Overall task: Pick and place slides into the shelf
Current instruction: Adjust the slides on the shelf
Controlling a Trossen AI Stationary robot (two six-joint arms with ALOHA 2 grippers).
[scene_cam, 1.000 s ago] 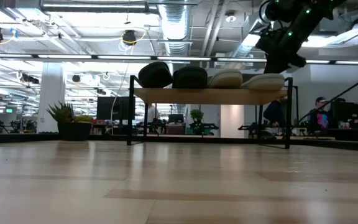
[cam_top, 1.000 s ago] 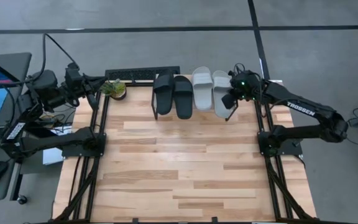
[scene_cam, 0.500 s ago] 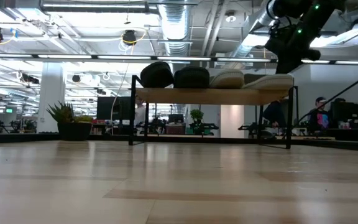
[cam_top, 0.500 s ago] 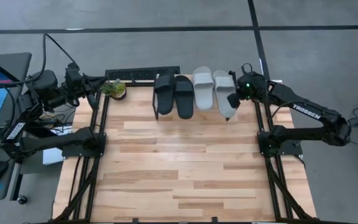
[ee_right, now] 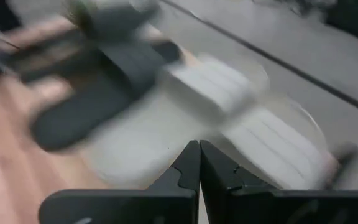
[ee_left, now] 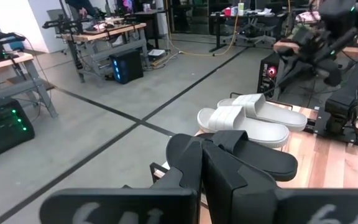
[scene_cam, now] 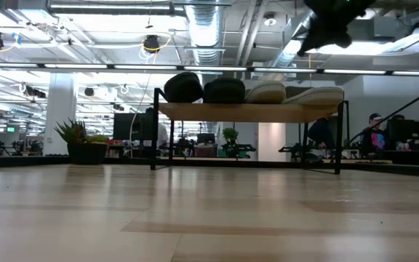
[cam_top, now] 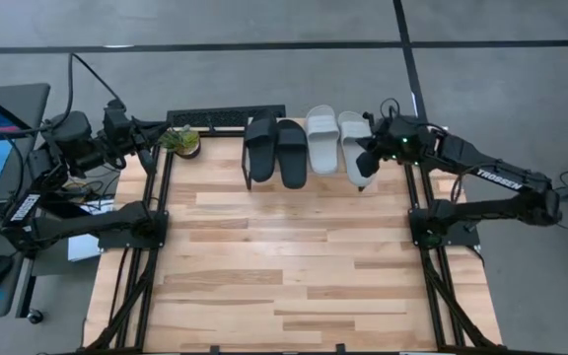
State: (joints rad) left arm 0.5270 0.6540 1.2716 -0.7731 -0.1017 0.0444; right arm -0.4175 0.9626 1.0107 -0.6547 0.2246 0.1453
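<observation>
Bare tabletop (cam_top: 284, 266) before shelf (scene_cam: 246, 111), four slides (cam_top: 304, 146) side-by-side.

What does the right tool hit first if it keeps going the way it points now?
Probably the light grey slide at the right end of the shelf. The right tool, shut, aims straight at it in its wrist view; depth is unclear.

The shelf (scene_cam: 246, 111) on the wooden table (cam_top: 284, 266) carries four slides (cam_top: 307, 146) side by side.
</observation>
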